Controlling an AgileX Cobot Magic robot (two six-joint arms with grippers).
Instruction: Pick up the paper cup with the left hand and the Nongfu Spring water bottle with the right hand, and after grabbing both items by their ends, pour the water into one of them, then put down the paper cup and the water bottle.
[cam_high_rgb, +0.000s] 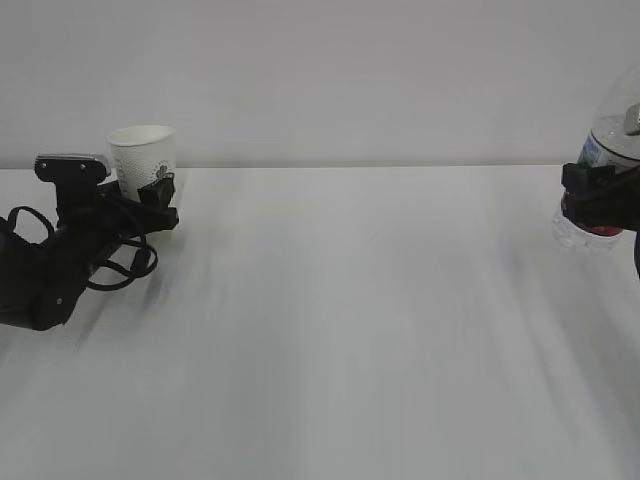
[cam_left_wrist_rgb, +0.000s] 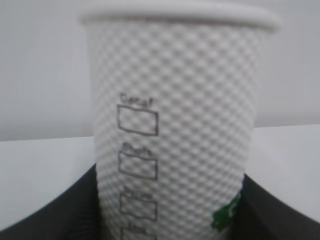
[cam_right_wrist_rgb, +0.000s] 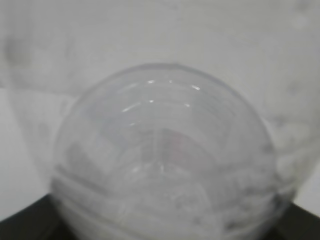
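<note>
Both items gripped, white table (cam_high_rgb: 350, 330) between them.
I see the left hand (cam_high_rgb: 160, 200) clenching the upright paper cup (cam_high_rgb: 143, 155) at nine o'clock; the right hand (cam_high_rgb: 600, 195) clamps the Nongfu Spring water bottle (cam_high_rgb: 610, 150) at three.

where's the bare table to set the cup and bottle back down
The table is bare across the wide middle, between the paper cup in the left hand and the Nongfu Spring water bottle in the right hand. Only the far-left and far-right edges are crowded.
</note>
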